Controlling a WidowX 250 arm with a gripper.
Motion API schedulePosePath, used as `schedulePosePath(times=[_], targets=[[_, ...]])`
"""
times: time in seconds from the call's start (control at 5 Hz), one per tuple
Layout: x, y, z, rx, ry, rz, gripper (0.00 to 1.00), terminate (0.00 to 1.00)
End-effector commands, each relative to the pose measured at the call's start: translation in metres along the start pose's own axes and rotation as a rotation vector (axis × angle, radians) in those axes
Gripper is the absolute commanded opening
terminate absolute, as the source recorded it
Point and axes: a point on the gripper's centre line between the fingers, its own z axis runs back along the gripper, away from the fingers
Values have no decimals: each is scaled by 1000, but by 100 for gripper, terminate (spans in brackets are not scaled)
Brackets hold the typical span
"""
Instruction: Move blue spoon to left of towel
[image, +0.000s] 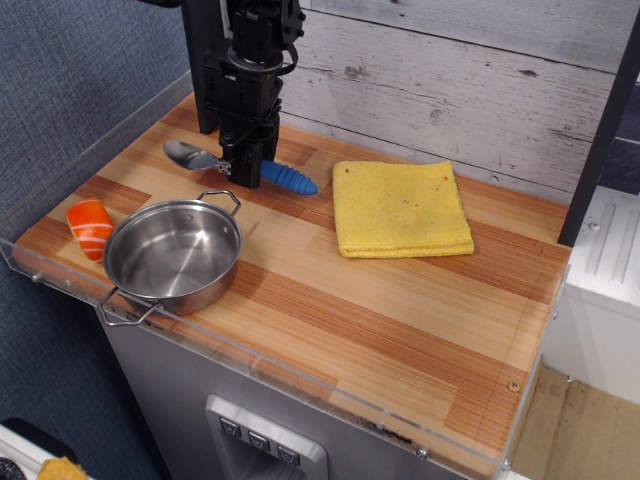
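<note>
1. You are at the placing step: the spoon with the ribbed blue handle and shiny silver bowl sits to the left of the folded square yellow fuzzy towel, at about nine o'clock from it, with a strip of bare wood between them.
2. The spoon lies roughly level, bowl toward ten o'clock and handle tip toward the towel; whether it rests on the striped wooden table or hangs just above it cannot be told from this view.
3. The black hand comes down from twelve o'clock and its fingers sit together on the spoon near where handle meets bowl, clamped on it by the look of things.
4. Your next move, as I judge it, is to lower until the spoon bears on the table, spread the fingers, then lift straight up.
5. Mind the round steel two-handled pot at six o'clock of the spoon; the orange-and-white sushi piece lies well clear.
</note>
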Motion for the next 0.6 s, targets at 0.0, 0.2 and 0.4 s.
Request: schedulePosePath(times=[0.0,0.2,0.4], targets=[[-6,9,-2,-59,55,5,0,0],[-6,8,-5,-65,58,-16,0,0],[-4,8,-2,-97,76,-60,100,0]])
